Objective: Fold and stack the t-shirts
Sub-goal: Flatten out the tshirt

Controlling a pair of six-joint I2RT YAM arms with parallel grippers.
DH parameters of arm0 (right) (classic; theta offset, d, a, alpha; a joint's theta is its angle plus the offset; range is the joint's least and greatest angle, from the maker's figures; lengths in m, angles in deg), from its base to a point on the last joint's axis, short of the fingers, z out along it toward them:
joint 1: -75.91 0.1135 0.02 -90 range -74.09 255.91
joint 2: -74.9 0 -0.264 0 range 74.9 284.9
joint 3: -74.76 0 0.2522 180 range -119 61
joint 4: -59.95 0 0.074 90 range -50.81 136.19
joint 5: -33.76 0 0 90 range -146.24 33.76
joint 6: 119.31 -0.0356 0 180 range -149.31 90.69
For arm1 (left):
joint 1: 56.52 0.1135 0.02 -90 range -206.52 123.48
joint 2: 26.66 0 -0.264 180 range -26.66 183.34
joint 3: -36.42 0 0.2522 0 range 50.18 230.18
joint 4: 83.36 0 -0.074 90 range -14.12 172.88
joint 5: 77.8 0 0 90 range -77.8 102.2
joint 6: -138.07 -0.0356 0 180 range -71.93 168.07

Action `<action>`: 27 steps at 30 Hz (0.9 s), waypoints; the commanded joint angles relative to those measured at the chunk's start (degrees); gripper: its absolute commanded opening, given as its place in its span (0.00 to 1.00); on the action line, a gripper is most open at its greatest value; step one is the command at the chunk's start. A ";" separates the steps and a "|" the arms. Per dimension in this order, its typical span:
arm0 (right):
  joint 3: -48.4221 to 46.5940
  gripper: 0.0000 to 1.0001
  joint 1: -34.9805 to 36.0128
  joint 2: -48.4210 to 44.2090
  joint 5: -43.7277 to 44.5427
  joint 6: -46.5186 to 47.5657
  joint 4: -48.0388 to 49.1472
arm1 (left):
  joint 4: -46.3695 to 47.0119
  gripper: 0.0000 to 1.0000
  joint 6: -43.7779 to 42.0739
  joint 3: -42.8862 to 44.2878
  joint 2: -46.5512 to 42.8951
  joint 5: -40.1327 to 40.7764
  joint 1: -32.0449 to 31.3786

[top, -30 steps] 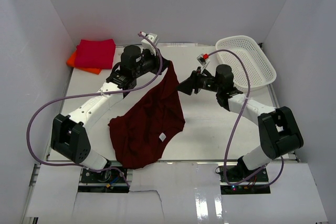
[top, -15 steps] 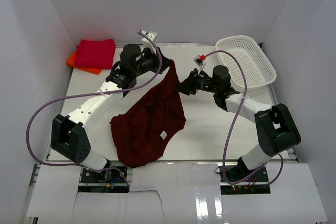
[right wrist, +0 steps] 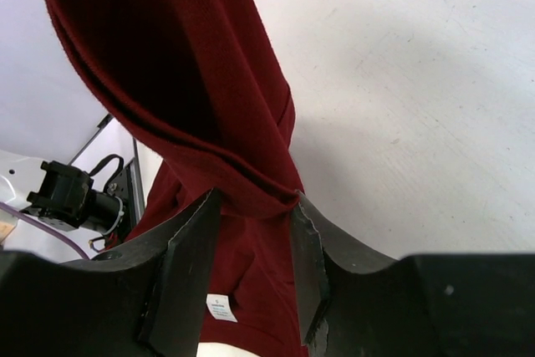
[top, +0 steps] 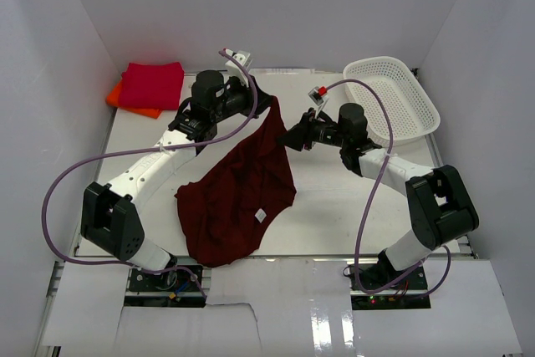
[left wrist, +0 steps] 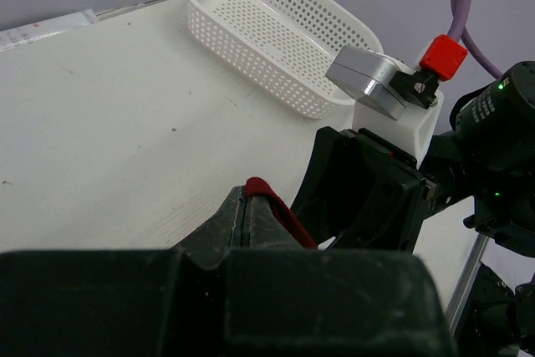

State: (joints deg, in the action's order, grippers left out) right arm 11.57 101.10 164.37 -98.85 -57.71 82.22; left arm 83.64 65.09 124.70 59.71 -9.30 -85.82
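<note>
1. The left gripper is up over the far middle of the table, fingers pinched together on a corner of the maroon t-shirt.
2. From there the shirt hangs and spills toward the near left, with its white neck label facing up.
3. The right gripper meets the hanging edge from the right. In the wrist view its fingers are part open around a fold of cloth.
4. The draped cloth hangs between the two grippers.
5. In the far left corner, the folded red t-shirt lies on the orange t-shirt, well apart from the action.
6. At the far right, the white basket sits behind the right arm, whose purple cable loops in front of it.
</note>
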 commanded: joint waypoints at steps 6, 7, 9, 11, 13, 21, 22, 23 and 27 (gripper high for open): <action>-4.10 0.42 -0.05 -1.84 0.16 2.83 -3.60 | 1.36 0.00 -0.58 0.27 -3.14 -0.65 0.30; -4.18 0.42 -0.23 -2.11 0.25 2.91 -3.86 | 1.18 0.00 -0.75 0.27 -3.31 -0.57 0.30; -4.18 0.41 -0.40 -2.72 0.60 3.87 -5.35 | 1.09 0.00 -0.93 0.27 -3.22 -0.56 0.30; -4.18 0.41 -0.58 -3.51 0.95 4.41 -6.41 | 1.27 0.00 -0.84 0.10 -3.14 -0.56 0.30; -4.18 0.40 -0.76 -4.13 1.04 5.02 -7.73 | 1.53 0.00 -0.76 0.01 -2.87 -0.83 0.30; -4.18 0.42 -1.28 -5.36 1.57 6.61 -9.93 | 1.62 0.00 -0.67 0.01 -2.52 -1.18 0.30; -4.18 0.42 -1.28 -5.62 1.65 6.61 -10.01 | 1.62 0.00 -0.67 -0.08 -2.52 -1.18 0.30; -4.18 0.42 -1.37 -5.62 1.57 6.61 -10.02 | 1.62 0.00 -0.58 -0.08 -2.52 -1.27 0.30; -4.10 0.42 -1.63 -5.89 1.39 6.69 -10.02 | 1.62 0.00 -0.58 -0.43 -2.61 -1.18 0.30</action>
State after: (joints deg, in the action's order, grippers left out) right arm 9.67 99.90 160.61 -97.32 -52.42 71.80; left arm 83.75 64.67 124.64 59.71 -9.54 -85.82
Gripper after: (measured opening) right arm 0.417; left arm 0.027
